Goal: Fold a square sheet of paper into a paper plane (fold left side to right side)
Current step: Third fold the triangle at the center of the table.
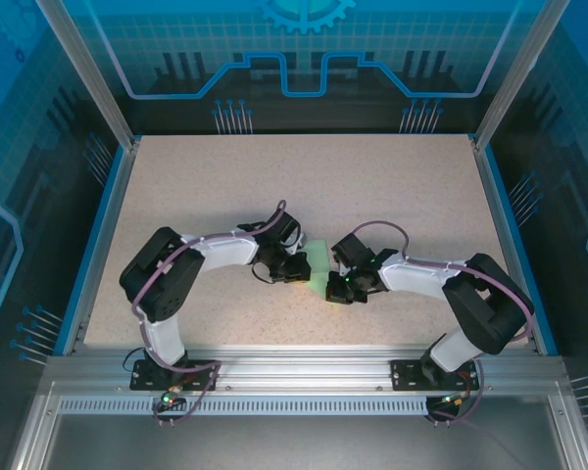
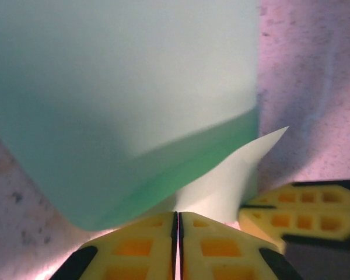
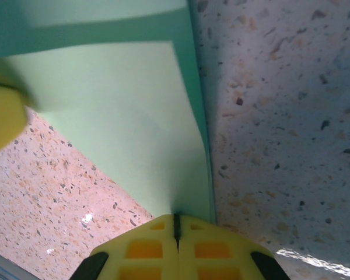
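The top view was bright, even and sharp, with only soft shadows on the table [image 1: 392, 196]. The left wrist view was blurred up close: the square sheet of paper [image 2: 122, 76] looked hazy, the yellow fingers [image 2: 140, 248] unfocused; the right was sharper, with small glare spots at near left.

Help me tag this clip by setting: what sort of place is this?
Probably a robotics lab work cell: a speckled beige tabletop framed by silver aluminium rails, dark wall panels with blue circuit-style graphics, and a pale mint-green sheet of paper between the black-and-white left arm and right arm.
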Motion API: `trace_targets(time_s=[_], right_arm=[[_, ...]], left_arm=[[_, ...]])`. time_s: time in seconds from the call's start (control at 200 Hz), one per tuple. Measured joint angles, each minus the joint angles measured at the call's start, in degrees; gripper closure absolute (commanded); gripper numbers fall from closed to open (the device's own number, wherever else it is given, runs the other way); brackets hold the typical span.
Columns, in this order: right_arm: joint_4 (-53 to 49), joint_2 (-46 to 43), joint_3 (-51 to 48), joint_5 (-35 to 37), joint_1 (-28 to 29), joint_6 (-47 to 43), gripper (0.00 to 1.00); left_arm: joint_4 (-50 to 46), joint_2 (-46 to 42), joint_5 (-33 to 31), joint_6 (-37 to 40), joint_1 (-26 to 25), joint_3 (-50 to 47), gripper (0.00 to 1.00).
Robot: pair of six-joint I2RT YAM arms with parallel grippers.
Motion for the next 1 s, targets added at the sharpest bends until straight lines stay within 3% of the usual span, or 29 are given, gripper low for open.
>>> trace_targets(time_s=[0.215, 0.445, 1.0], right_arm=[[0.04, 0.00, -0.04, -0.20, -0.17, 0.00, 1.00], [0.04, 0.00, -0.04, -0.37, -0.24, -0.02, 1.00], [0.02, 0.00, -0.02, -0.37, -0.24, -0.24, 1.00]], left_arm=[[1.55, -5.05, 1.60, -0.04, -1.73, -0.85, 0.92], [2.16, -0.55, 3.21, -0.02, -4.81, -0.90, 0.94], [2.36, 3.37, 3.30, 0.04, -4.94, -0.72, 0.94]])
